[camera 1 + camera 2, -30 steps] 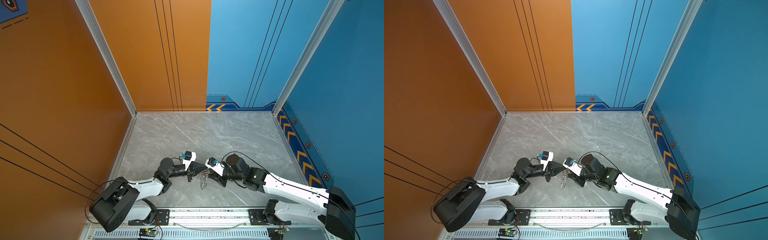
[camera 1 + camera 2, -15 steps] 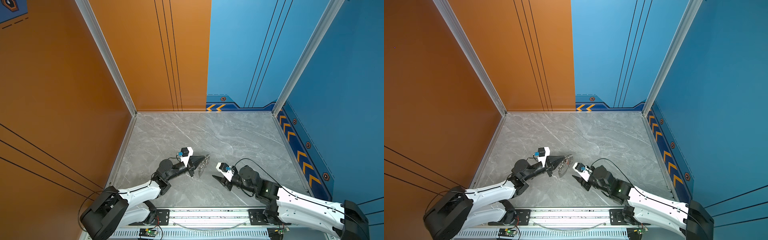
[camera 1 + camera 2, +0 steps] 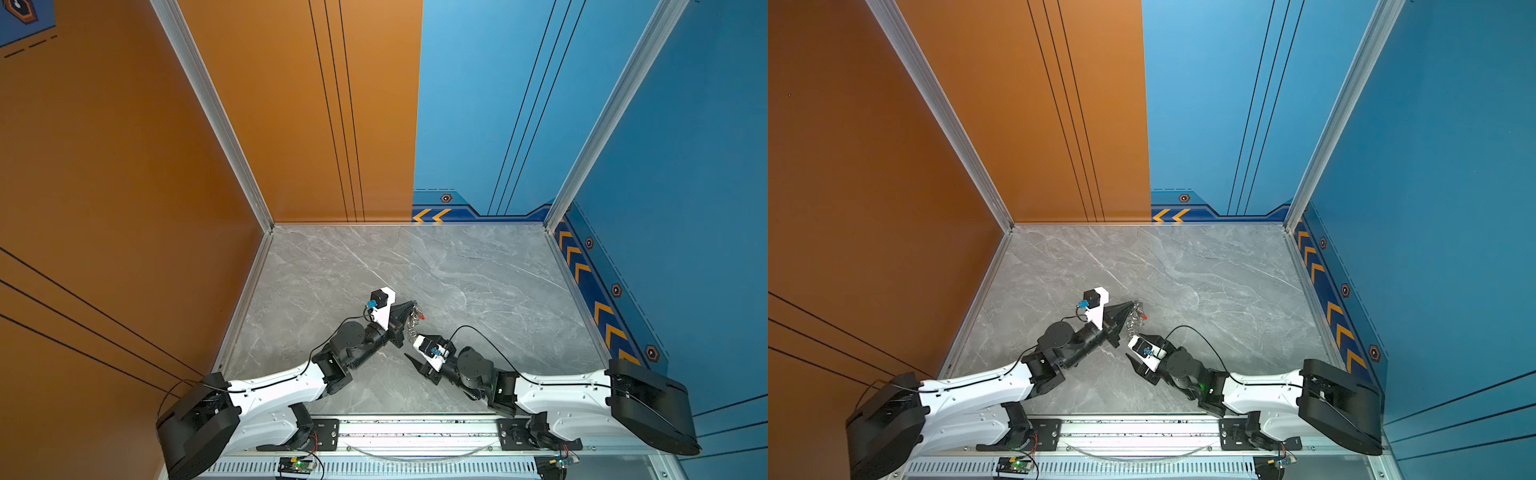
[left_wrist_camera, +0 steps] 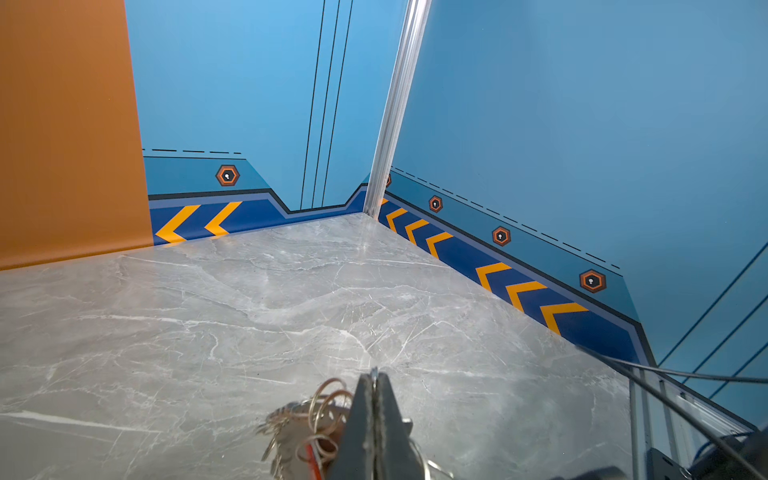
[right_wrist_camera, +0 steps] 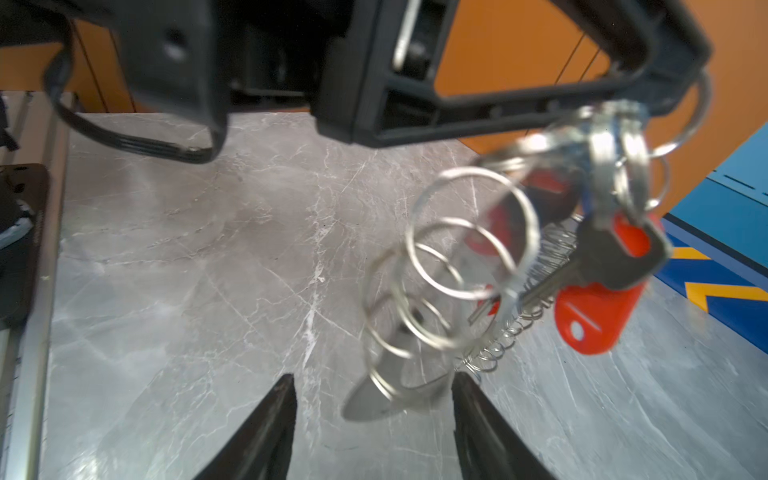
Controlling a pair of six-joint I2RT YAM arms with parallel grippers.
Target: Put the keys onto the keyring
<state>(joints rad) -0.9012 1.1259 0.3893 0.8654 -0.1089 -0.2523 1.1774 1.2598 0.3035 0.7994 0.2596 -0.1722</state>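
Note:
My left gripper point(image 3: 412, 306) point(image 3: 1133, 304) point(image 4: 375, 376) is shut on the keyring point(image 3: 410, 323) point(image 3: 1133, 322) point(image 4: 326, 401), a bunch of silver split rings hanging above the marble floor. The right wrist view shows the keyring point(image 5: 471, 232) close up. A key point(image 5: 619, 259) with an orange-red tag point(image 5: 596, 318) hangs among its rings, and a second red tag point(image 5: 548, 183) shows blurred behind them. The tag point(image 3: 421, 316) point(image 3: 1144, 316) is a red speck in both top views. My right gripper point(image 3: 411, 345) point(image 3: 1133, 345) point(image 5: 374, 380) is open and empty, just in front of the rings.
The grey marble floor point(image 3: 478, 270) is walled by an orange panel point(image 3: 124, 166) on the left and blue panels point(image 3: 685, 166) at the back and right. A metal rail point(image 3: 415, 430) with both arm bases runs along the front edge.
My right gripper has let go of the keyring and opened wider. My left gripper has carried the keyring a little toward the back.

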